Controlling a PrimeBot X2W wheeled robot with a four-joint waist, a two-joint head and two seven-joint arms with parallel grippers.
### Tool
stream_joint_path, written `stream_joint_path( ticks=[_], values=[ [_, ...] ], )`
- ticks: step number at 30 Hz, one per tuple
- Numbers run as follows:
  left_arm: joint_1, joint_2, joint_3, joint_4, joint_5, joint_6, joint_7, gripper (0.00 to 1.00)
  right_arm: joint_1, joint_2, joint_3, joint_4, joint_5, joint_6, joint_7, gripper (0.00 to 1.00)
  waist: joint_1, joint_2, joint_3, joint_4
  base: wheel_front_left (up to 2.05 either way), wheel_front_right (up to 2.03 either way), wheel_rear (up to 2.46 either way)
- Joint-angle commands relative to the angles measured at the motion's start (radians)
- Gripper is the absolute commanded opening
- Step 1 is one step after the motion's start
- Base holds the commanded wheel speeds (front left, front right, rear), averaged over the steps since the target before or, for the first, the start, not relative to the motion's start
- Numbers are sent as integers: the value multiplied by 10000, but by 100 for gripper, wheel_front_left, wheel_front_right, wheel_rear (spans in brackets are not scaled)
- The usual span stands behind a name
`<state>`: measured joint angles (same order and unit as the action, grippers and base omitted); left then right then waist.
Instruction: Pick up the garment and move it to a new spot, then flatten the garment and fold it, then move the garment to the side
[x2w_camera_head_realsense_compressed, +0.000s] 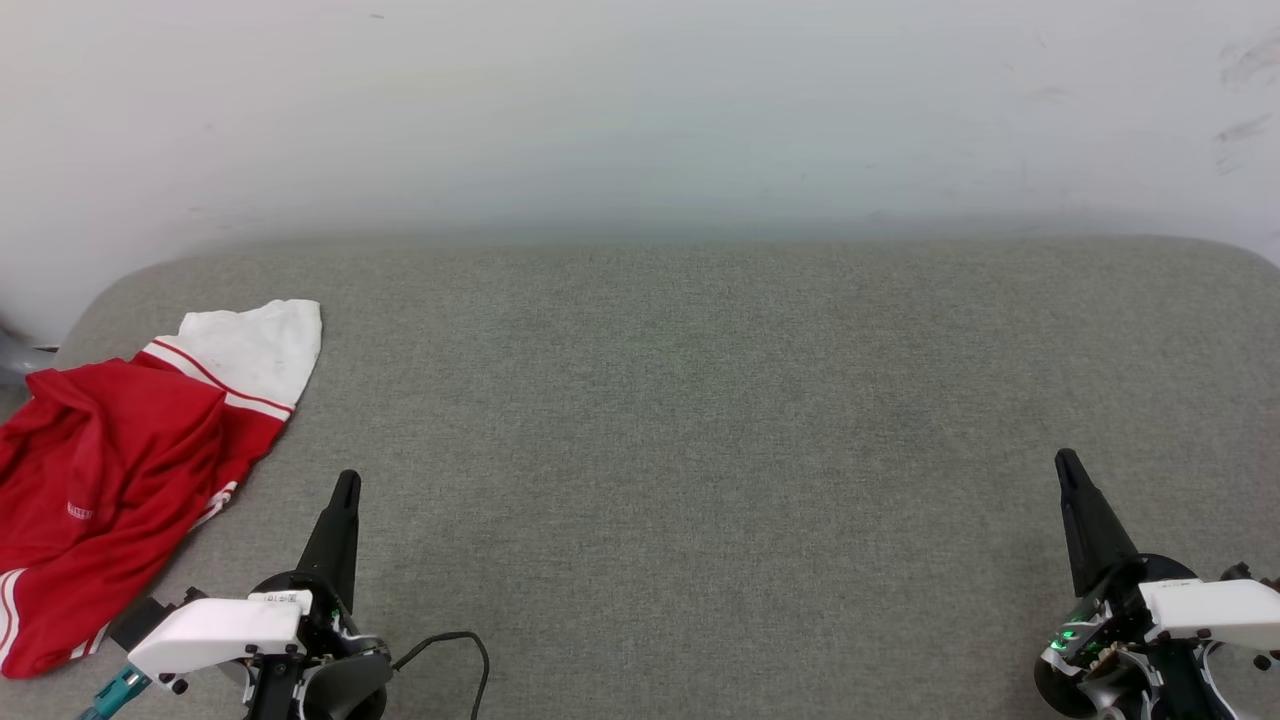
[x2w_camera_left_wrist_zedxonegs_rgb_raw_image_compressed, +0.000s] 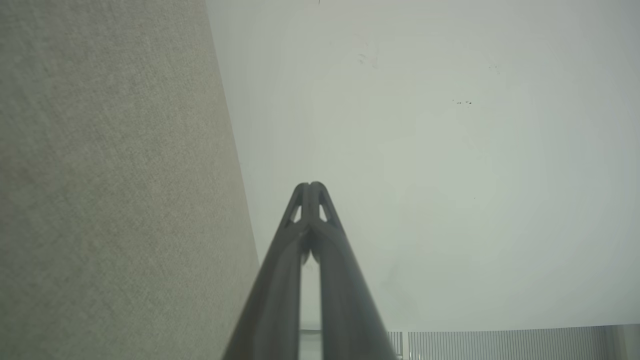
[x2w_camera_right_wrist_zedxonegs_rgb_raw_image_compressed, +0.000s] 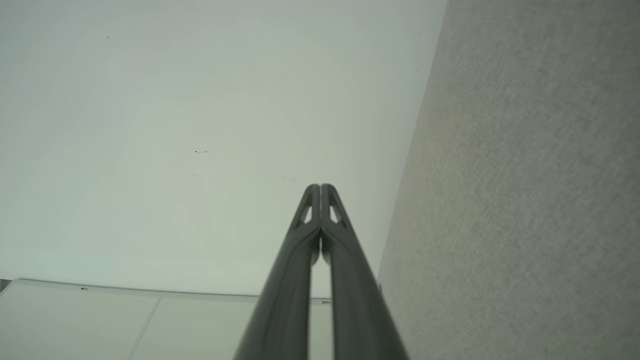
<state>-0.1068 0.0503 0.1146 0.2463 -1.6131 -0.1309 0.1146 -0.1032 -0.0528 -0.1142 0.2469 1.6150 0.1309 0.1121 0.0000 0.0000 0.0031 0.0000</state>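
Garment (x2w_camera_head_realsense_compressed: 110, 470): lying crumpled at the left edge of the grey cushion (x2w_camera_head_realsense_compressed: 700, 400), awaiting pickup.
Left gripper (x2w_camera_head_realsense_compressed: 346, 482): hovering just beside the garment, fingers pressing together, gripping nothing.
Right gripper (x2w_camera_head_realsense_compressed: 1066, 462): waiting well apart, fingers likewise meeting, holding nothing, probably giving room for flattening.

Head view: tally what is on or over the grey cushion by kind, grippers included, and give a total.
Shirts: 1, the red shirt with a white sleeve, crumpled at the left.
Grippers: 2, the left gripper and the right gripper, both shut, holding nothing.
Cables: 1, the black cable beside the left gripper.
Total: 4
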Motion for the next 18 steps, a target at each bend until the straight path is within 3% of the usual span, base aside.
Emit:
stream_joint_path(
  ticks=[1,18],
  values=[
    [-60,-27,22,-11,3,-28,20,0,-134,41,-7,15,-57,-3,28,0,0,0,0,0,0,0,0],
    [-60,-27,22,-11,3,-28,19,0,-134,41,-3,14,-53,-3,24,0,0,0,0,0,0,0,0]
  ],
)
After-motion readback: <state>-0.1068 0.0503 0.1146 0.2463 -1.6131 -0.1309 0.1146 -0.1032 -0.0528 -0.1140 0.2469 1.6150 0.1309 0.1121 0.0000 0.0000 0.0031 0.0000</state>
